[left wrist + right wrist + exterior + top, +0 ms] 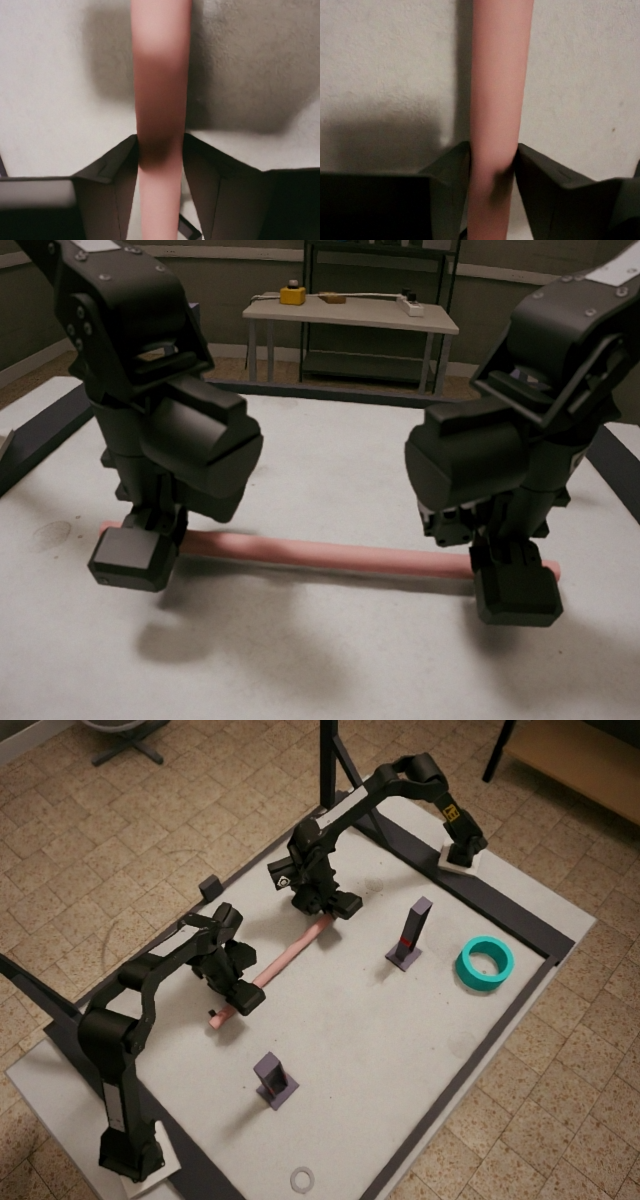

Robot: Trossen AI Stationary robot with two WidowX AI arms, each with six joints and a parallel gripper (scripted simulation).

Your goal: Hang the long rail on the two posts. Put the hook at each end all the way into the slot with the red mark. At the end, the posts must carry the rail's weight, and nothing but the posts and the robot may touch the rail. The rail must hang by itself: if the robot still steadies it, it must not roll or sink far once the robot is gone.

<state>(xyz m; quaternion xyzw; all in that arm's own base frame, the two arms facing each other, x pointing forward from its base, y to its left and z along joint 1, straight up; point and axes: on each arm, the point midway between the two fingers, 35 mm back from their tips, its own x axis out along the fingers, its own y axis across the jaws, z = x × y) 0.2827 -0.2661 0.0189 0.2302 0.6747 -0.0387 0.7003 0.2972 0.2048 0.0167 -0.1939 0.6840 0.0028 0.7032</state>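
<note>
The long pink rail (286, 958) (320, 554) (161, 50) (500, 60) lies level, low over the table; whether it touches is unclear. My left gripper (329, 913) (155, 531) (159, 141) is shut on it near the upper-right end in the top view. My right gripper (235, 1008) (498, 560) (491, 149) is shut on it near the other end. A small dark hook (211, 1012) shows at that end; another hook (190, 227) shows in the left wrist view. Two purple posts (414, 924) (269, 1070) stand upright beside the rail, apart from it, with a red mark on the upper-right one.
A teal ring (466, 973) stands beyond the upper-right post. A flat grey ring (292, 1179) lies near the bottom edge. Dark frame bars (480, 903) border the table, and a dark box (210, 888) sits at the edge behind the grippers.
</note>
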